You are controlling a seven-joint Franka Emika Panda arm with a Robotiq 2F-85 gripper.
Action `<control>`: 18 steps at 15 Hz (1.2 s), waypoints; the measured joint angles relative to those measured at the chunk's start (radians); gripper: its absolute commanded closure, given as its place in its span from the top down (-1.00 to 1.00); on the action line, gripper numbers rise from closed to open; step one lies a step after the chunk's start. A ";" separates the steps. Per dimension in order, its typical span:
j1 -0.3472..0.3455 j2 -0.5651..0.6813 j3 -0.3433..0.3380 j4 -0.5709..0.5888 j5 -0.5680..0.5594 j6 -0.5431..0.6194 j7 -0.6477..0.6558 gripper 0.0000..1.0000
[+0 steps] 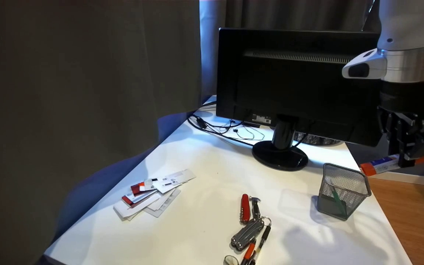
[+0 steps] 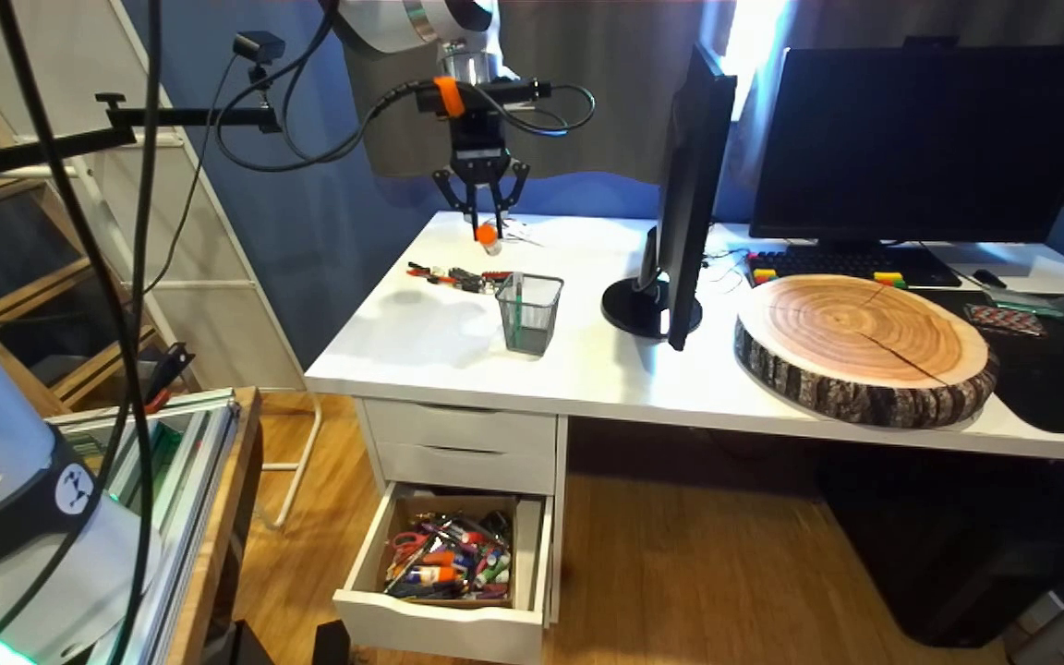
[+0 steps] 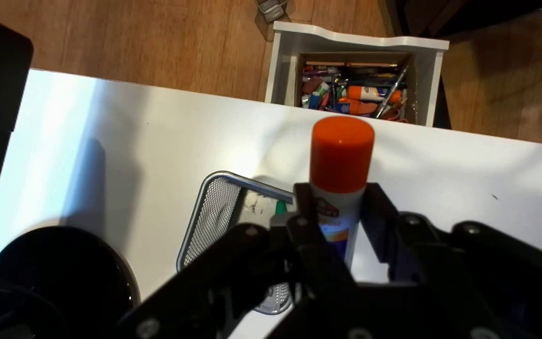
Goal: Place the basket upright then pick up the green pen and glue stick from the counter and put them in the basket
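The grey mesh basket [image 1: 349, 180] stands upright on the white counter [image 1: 204, 235]. The green pen [image 1: 338, 201] leans inside it; both also show in an exterior view, the basket [image 2: 539, 319] and the pen [image 2: 518, 309]. My gripper [image 2: 487, 231] is shut on the white glue stick [image 1: 387, 165] and holds it above the counter, higher than the basket rim. The glue stick is roughly level, its orange cap [image 3: 341, 155] pointing out past the fingers. In the wrist view, the basket [image 3: 212, 216] is left of the glue stick, partly hidden by my gripper [image 3: 334, 205]. Only the pen's tip [image 3: 280, 207] shows there.
A black monitor [image 1: 293, 92] stands behind the basket. Tools and pens [image 1: 248, 233] lie in a clump on the counter, with papers [image 1: 160, 191] farther left. An open drawer [image 2: 440, 619] full of stationery juts out below. A wood slice [image 2: 864, 323] lies beyond the monitor.
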 measured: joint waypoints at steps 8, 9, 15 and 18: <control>0.001 0.012 -0.033 0.014 -0.019 0.071 0.008 -0.80; 0.000 0.014 -0.036 0.013 -0.019 0.086 0.012 -0.80; -0.001 0.032 -0.044 0.013 -0.018 0.133 0.041 -0.80; 0.000 0.033 -0.047 0.013 -0.018 0.135 0.055 -0.80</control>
